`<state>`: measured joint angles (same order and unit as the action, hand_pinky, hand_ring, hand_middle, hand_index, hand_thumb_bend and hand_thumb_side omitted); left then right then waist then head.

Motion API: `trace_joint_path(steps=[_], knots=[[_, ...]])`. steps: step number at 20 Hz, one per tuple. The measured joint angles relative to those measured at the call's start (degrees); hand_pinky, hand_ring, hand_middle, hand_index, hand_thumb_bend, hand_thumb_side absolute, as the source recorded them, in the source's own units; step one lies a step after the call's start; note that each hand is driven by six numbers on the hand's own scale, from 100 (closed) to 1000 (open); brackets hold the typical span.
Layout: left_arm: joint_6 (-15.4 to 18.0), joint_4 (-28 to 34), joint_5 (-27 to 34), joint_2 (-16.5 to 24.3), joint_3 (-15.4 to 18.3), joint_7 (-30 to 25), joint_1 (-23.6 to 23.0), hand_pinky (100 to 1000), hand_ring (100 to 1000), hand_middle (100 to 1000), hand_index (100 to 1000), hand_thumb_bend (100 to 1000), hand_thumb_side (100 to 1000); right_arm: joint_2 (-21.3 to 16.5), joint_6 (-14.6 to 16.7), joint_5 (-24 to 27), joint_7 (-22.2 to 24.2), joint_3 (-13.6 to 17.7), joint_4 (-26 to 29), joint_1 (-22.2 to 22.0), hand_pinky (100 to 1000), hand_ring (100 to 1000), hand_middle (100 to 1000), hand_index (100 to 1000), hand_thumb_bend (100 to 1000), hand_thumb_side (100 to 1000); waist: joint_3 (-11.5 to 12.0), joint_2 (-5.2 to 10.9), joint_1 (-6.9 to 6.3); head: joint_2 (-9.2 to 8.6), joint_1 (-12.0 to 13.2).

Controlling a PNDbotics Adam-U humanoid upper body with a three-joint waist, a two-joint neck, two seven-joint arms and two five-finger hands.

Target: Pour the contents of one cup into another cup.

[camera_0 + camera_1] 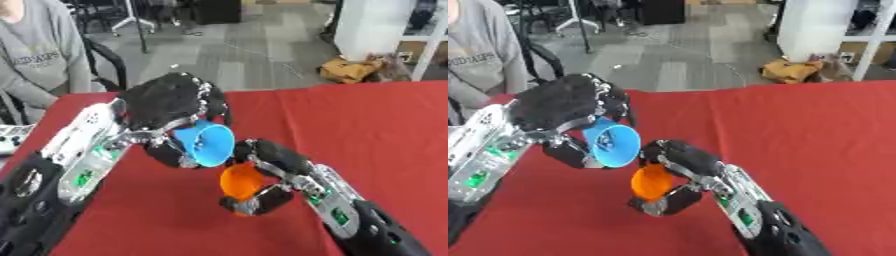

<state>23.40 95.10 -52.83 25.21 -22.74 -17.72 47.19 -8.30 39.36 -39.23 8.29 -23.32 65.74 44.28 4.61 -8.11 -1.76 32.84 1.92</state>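
Left eye view shows a light blue plastic cup at the centre of the frame, tipped on its side so that its open mouth faces the lower right. What is inside it I cannot tell. The left hand, black with silver joints, has its fingers curled around this cup and holds it above the red tablecloth. Just below and to the right, almost touching the blue rim, is an orange plastic cup, also tilted, with its mouth turned to the upper left. Its inside looks plain orange, and no contents can be made out. The right hand grasps the orange cup, fingers wrapped over its top and under its base, slightly above the cloth.
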Motion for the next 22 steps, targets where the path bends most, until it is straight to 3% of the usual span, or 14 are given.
trace_joint_path(steps=[12, 22], knots=[[1.5, 1.5, -8.1, -0.6, -0.8, -2.7, 1.0, 409, 303, 339, 629, 643, 100, 0.0, 0.2, 0.0, 0.0, 0.0, 0.0, 0.0, 461, 372, 476, 865, 338, 519, 0.0, 0.01, -0.09, -0.01, 0.0], [2.4, 2.3, -10.3, -1.5, -1.4, -4.8, 1.6, 411, 296, 336, 628, 645, 100, 0.0, 0.2, 0.0, 0.1, 0.0, -0.2, 0.0, 461, 370, 477, 865, 343, 521, 0.0, 0.01, -0.07, -0.19, 0.0]])
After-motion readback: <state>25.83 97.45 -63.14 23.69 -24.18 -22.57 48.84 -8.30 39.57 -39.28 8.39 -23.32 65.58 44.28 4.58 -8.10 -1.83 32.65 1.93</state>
